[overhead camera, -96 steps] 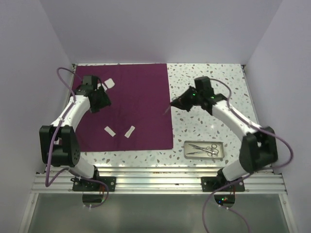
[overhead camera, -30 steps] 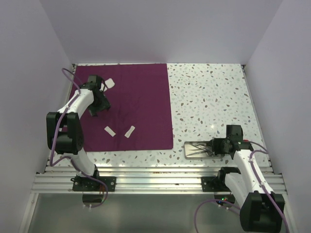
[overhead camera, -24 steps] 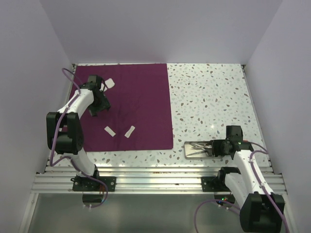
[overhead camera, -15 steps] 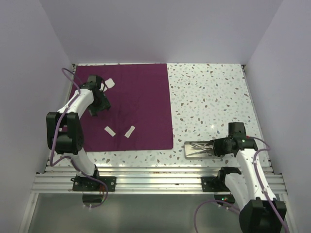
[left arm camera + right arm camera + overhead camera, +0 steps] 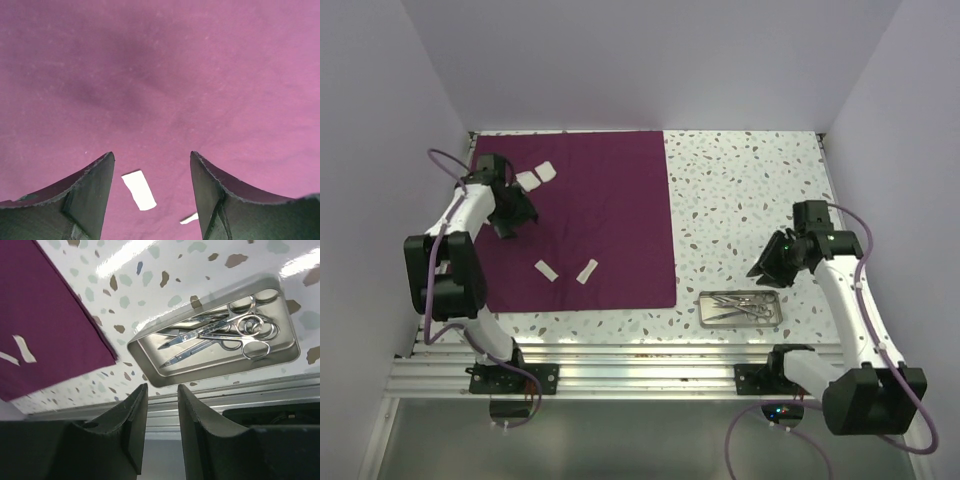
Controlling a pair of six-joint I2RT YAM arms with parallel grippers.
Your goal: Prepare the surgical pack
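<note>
The plum-purple cloth [image 5: 605, 215] lies flat on the left half of the table. Several white gauze pads rest on it, two at the back left [image 5: 547, 171] and two near the front [image 5: 547, 270]. My left gripper [image 5: 506, 230] hovers open over the cloth's left part. Between its fingers in the wrist view shows a gauze pad [image 5: 140, 190] lying on the cloth [image 5: 165, 75], not held. The steel tray [image 5: 772, 319] sits at the front right with silver scissor-like instruments [image 5: 740, 305] in it. My right gripper [image 5: 758, 274] hangs just above and behind the tray [image 5: 220, 364], open and empty.
The aluminium rail [image 5: 640, 375] runs along the near edge, right below the tray. White walls close in the table on the left, back and right. Speckled tabletop [image 5: 750, 190] shows right of the cloth.
My right gripper opened at the tray, then lifted up and back, leaving the instruments in the tray. My left gripper shifted a little to the left over the cloth.
</note>
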